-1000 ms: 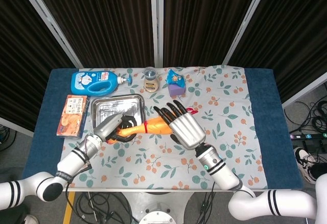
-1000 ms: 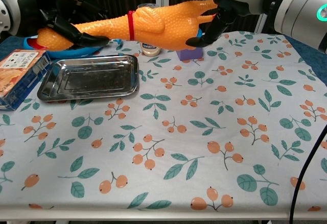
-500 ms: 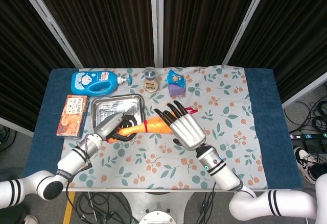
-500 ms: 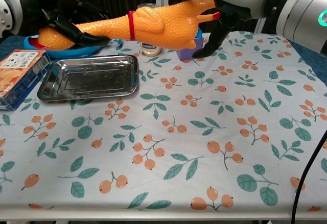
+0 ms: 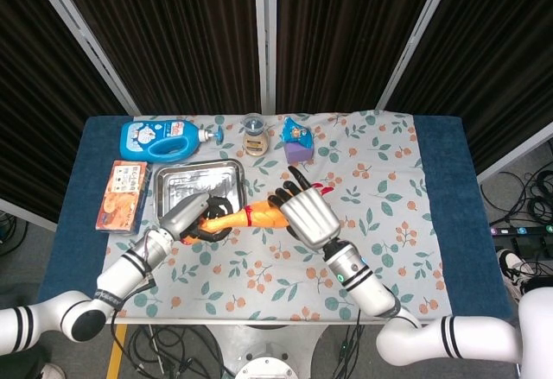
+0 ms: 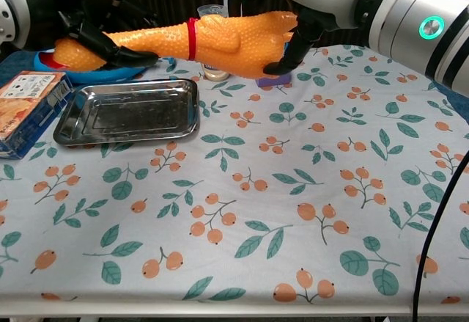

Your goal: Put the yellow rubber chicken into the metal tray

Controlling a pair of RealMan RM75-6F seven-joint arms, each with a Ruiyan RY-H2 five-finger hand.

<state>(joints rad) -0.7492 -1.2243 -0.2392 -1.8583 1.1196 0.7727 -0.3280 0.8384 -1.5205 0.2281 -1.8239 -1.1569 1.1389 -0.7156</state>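
Note:
The yellow rubber chicken [image 6: 220,39] with a red band hangs lengthwise in the air, above the metal tray [image 6: 132,140]. My left hand [image 6: 95,36] grips its head end over the tray's near edge. My right hand [image 6: 299,23] is cupped over the body and leg end, with fingers curling under it. From the head view the chicken [image 5: 259,217] lies across the tray's [image 5: 194,176] near right corner, between my left hand [image 5: 194,217] and right hand [image 5: 307,215]. The tray holds nothing.
An orange box [image 6: 29,102] lies left of the tray. A blue detergent bottle [image 5: 160,137], a small jar [image 5: 253,133] and a blue and purple packet [image 5: 297,142] line the far edge. The floral cloth spreads right and forward of the tray.
My right hand closed at the chicken's leg end and now wraps the body. The chicken and my left hand have stayed nearly in place.

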